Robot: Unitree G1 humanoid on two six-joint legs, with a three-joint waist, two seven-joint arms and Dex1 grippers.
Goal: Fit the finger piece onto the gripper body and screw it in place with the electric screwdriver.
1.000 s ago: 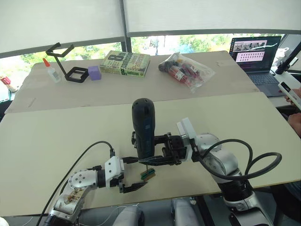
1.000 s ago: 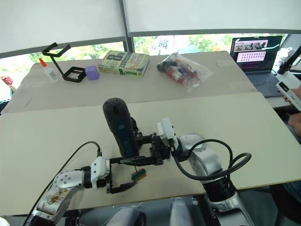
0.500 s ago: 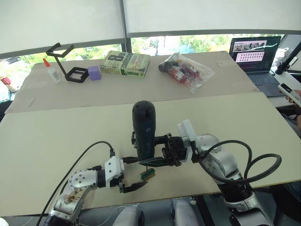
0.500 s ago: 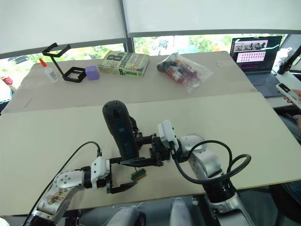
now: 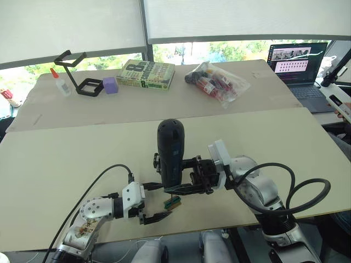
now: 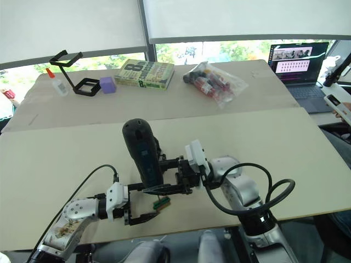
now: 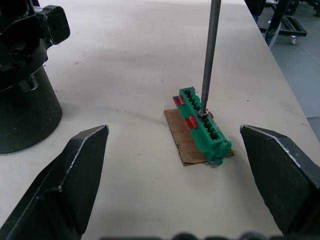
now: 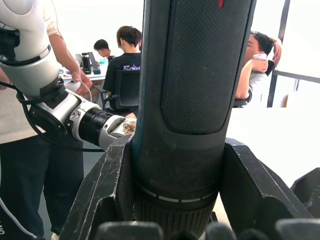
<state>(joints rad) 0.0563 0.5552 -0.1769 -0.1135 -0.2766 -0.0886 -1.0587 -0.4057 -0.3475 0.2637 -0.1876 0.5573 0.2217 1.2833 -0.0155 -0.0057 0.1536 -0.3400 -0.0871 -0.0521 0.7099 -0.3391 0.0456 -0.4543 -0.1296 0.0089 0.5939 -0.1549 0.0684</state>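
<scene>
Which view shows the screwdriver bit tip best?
Left wrist view: the electric screwdriver's bit comes down onto the green block. The head views show the screwdriver body upright, its tip small. The right wrist view shows its barrel.

Readable text: one item only.
Book [image 5: 145, 74] at far side of table: large numeral "8" on green cover; smaller cover wording too fine to read. Laptop screen [image 5: 296, 59] shows content, illegible. Bag [image 5: 217, 80] labels illegible.
</scene>
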